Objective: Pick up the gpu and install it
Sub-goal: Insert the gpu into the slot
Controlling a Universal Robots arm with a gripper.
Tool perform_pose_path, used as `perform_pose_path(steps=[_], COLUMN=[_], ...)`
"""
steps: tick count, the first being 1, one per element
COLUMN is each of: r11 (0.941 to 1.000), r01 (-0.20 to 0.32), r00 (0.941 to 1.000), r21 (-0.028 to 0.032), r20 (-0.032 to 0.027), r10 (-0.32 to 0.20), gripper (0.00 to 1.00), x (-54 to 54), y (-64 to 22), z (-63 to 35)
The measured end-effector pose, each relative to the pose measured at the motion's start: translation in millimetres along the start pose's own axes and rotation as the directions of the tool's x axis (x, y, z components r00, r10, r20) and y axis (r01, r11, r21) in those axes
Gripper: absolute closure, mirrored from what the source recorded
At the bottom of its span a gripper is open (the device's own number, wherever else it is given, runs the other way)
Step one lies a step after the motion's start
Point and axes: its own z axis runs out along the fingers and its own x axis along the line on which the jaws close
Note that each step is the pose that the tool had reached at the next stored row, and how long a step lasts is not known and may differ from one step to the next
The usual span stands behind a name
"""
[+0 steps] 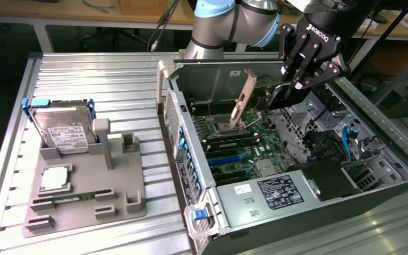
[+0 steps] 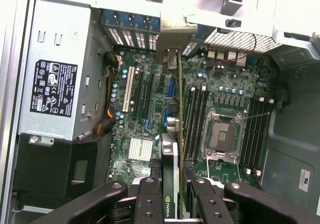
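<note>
We see an open computer case on the ribbed metal table, its power supply at the case's near end. Beside the case, on the exterior view's left, sits a grey holder tray carrying a hard drive and a memory stick.

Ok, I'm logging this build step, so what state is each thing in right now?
gpu: gripped, held on edge over the motherboard.
gripper: shut on the gpu.
computer case: side open.
CPU socket: empty.
hard drive: standing in its holder.
</note>
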Motion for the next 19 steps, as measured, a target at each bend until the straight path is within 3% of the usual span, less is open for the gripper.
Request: perform_pose_path(steps=[19], r11=[0.9994], r01=[0.035], r00=[0.9994], r21=[-0.0009], r20=[-0.0015], r10=[-0.035], gripper=[0.73], x=[0.0], y=[0.0], z=[0.0])
